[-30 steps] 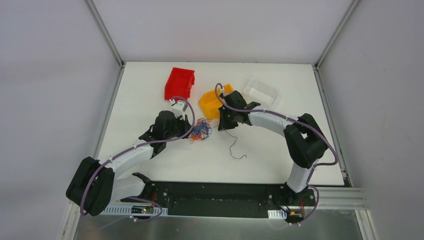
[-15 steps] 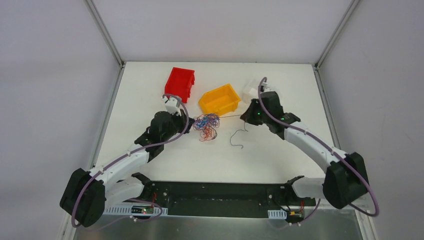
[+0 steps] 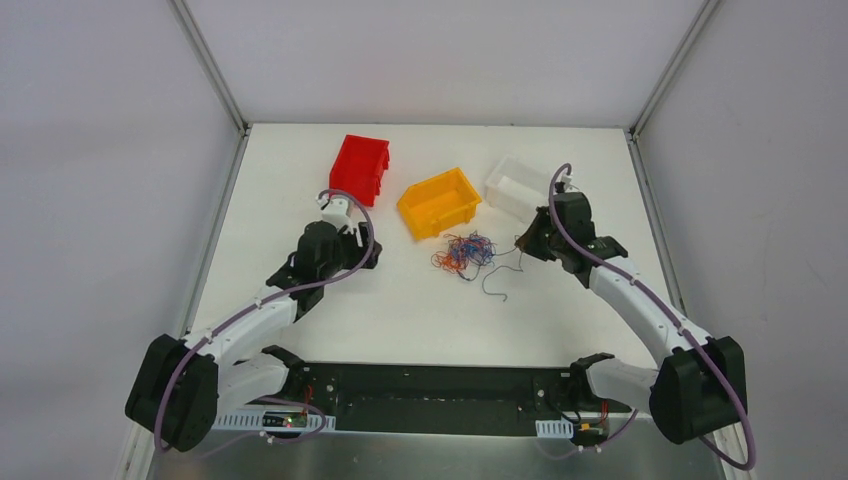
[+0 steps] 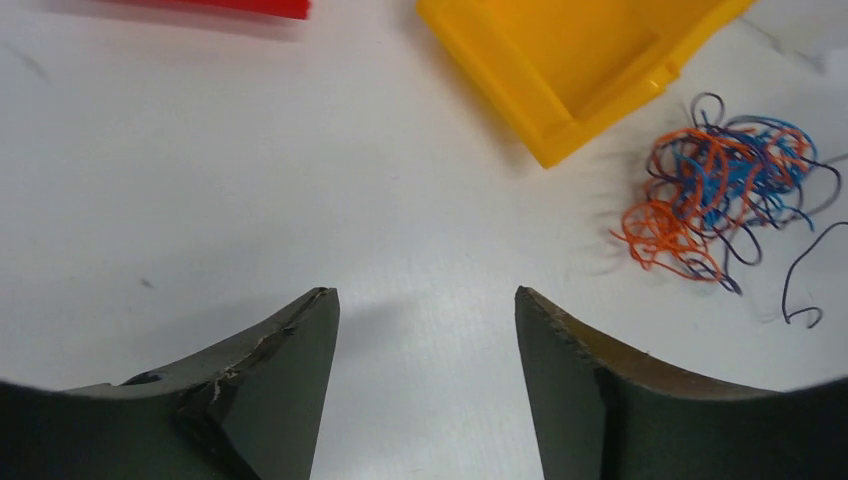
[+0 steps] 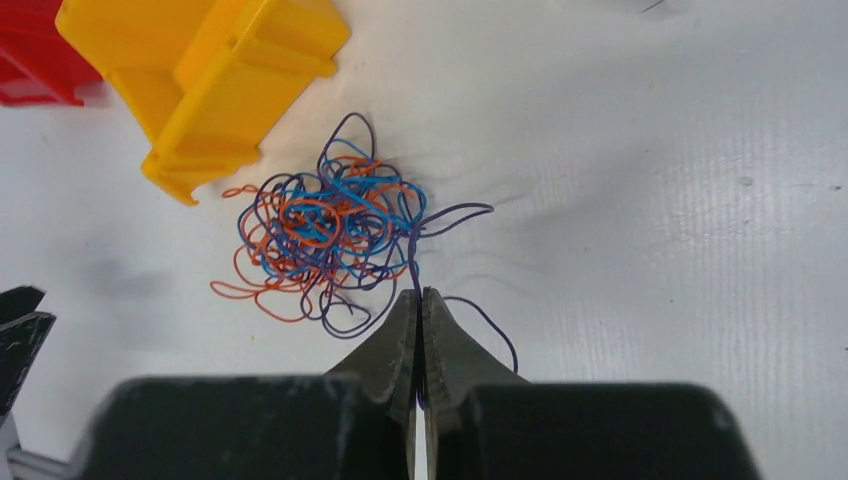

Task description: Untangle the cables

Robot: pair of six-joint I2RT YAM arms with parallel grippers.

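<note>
The cables (image 3: 465, 250) lie as one small knotted tangle of blue, orange and dark wires on the white table, just below the yellow bin (image 3: 438, 200). My right gripper (image 3: 522, 243) sits at the tangle's right side. In the right wrist view it (image 5: 420, 292) is shut on a dark cable (image 5: 413, 255) that runs out of the tangle (image 5: 325, 225). A loose dark tail (image 3: 495, 285) curls toward the near side. My left gripper (image 3: 372, 255) stands well left of the tangle, open and empty (image 4: 425, 292), with the tangle (image 4: 715, 190) off to its upper right.
A red bin (image 3: 360, 165) stands at the back left, and a clear bin (image 3: 520, 185) at the back right just behind my right wrist. The yellow bin (image 4: 590, 60) is close ahead of the left gripper. Grey walls enclose the table.
The left gripper has opened and let the tangle go. The right gripper, still shut on the dark cable, has dragged the whole tangle to the right.
</note>
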